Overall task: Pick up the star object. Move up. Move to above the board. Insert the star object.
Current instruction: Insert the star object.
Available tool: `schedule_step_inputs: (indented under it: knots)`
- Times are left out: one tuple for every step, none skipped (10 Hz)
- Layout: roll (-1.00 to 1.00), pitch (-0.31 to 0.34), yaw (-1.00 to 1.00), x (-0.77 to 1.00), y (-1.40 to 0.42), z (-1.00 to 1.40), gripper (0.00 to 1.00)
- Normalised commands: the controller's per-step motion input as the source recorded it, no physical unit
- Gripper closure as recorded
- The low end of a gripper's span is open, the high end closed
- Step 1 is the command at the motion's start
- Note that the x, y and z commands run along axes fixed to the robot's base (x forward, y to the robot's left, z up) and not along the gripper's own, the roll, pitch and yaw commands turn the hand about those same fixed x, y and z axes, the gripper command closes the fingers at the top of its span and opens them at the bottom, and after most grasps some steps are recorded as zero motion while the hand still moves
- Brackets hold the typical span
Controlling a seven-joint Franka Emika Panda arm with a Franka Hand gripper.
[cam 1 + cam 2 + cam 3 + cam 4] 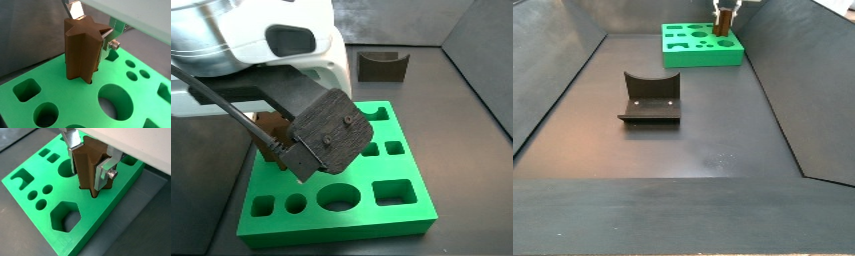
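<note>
The star object (81,50), a tall brown ridged prism, stands upright between my gripper's (91,37) silver fingers. The gripper is shut on it, one finger (105,172) on each side. Its lower end sits in a cut-out of the green board (67,102), near one edge of the board (40,188). In a side view the board (694,50) lies at the far end of the floor, with the star object (724,20) upright on its right part under the gripper (724,10). In the other side view the arm hides most of the star object (266,126).
The board shows round, square, hexagon (65,215) and notch-shaped holes. The dark fixture (649,100) stands mid-floor, well apart from the board, and it also shows beyond the board (381,66). Dark sloping walls enclose the floor.
</note>
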Motion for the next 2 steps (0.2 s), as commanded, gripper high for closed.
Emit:
schedule_step_inputs:
  knots:
    - [-0.08, 0.0, 0.0, 0.0, 0.06, 0.0, 1.0]
    - [0.0, 0.0, 0.0, 0.0, 0.0, 0.0, 1.0]
